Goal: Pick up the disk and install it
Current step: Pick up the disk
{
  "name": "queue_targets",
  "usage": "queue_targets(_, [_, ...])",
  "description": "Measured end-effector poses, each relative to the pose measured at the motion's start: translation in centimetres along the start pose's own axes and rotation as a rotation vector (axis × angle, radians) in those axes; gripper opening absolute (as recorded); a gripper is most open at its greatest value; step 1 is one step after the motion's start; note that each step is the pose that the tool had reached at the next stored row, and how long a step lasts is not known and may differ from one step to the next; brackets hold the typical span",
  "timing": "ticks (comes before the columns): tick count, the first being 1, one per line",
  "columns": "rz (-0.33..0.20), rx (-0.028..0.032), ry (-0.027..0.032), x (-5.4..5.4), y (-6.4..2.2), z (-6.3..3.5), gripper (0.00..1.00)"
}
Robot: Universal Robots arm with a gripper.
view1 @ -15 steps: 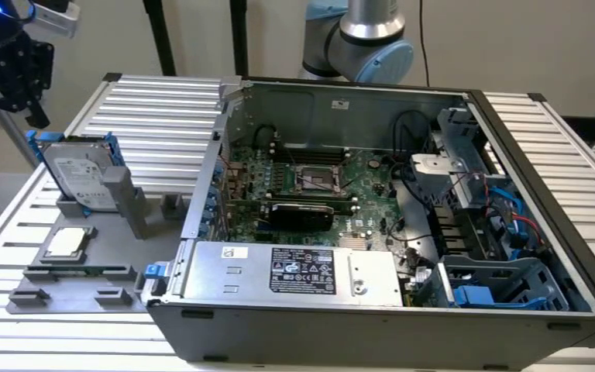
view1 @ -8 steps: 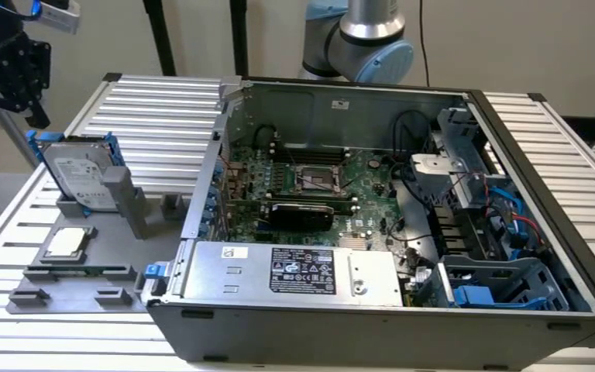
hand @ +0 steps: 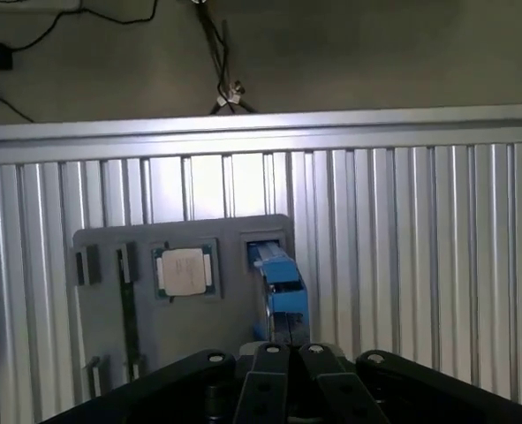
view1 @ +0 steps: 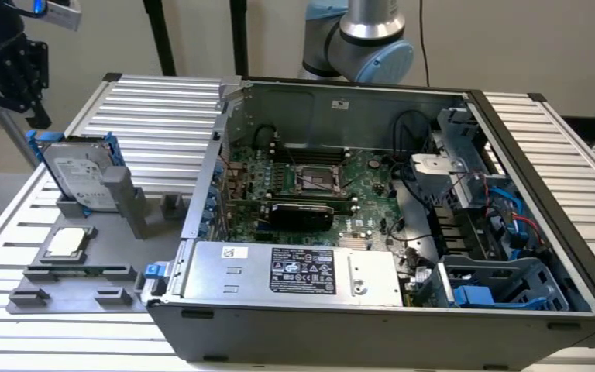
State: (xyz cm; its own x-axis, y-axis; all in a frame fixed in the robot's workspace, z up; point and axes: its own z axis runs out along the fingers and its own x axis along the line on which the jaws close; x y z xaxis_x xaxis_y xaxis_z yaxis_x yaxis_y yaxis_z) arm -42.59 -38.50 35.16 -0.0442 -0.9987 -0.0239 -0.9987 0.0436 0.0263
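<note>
Disk (view1: 78, 174) not yet picked; end effector (hand: 291, 352) is hung above it, clenched on nothing.
The disk is stood on edge in its blue carrier, slotted in the grey fixture (view1: 70, 283) on the desk (view1: 163, 108), to the exterior view's left of the open computer case (view1: 545, 194). A processor chip (view1: 67, 242) is laid flat in the same fixture, near the disk. In the wrist view the fingers (hand: 268, 380) are pressed together, and the carrier's blue edge is seen just past their tips.

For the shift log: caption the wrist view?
Blue-framed silver-grey hard drive standing in grey holder tray, square silver processor chip beside it.
</note>
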Motion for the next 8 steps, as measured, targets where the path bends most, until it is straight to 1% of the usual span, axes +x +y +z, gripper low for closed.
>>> queue_targets(4, [-0.046,0.0059,0.0011,0.00,-0.01,0.08,0.00])
queue_targets(6, [-0.059,0.0100,0.0011,0.00,-0.07,0.17,0.00])
queue_targets(8, [-0.063,0.0119,0.0010,-0.03,-0.16,0.25,0.00])
